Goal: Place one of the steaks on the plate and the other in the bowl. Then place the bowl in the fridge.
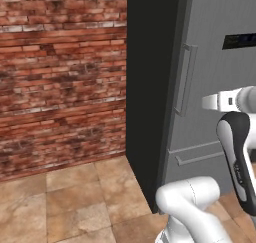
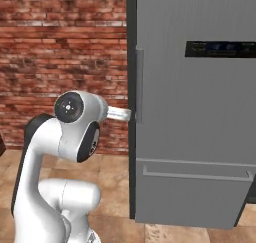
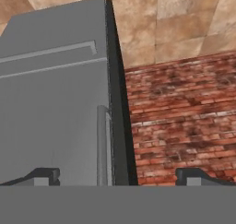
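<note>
arm's up at the fridge (image 2: 195,112) now, door shut, grey front filling the right of the scene with its black side panel turned toward the brick wall (image 1: 60,72) on the left. the gripper (image 3: 118,177) is pointed at the left edge of the door, right where the tall handle (image 2: 139,84) runs down. from the hand view the fingers (image 3: 46,176) stand wide apart, one over the door face, the other out over the brick side, and that handle sits between them, a touch nearer the left one. nothing held between them as far as i can see.

the lower drawer handle (image 2: 197,174) runs across below, untouched. tile floor (image 1: 75,202) underneath.

so where are we? no steaks, plate or bowl around here, so i can't tell whether the meat has been sorted. my read: this is the door-opening step, and the handle is not yet gripped. left to do, at the least: close on that bar, swing the door out, and get the bowl onto a shelf inside.
</note>
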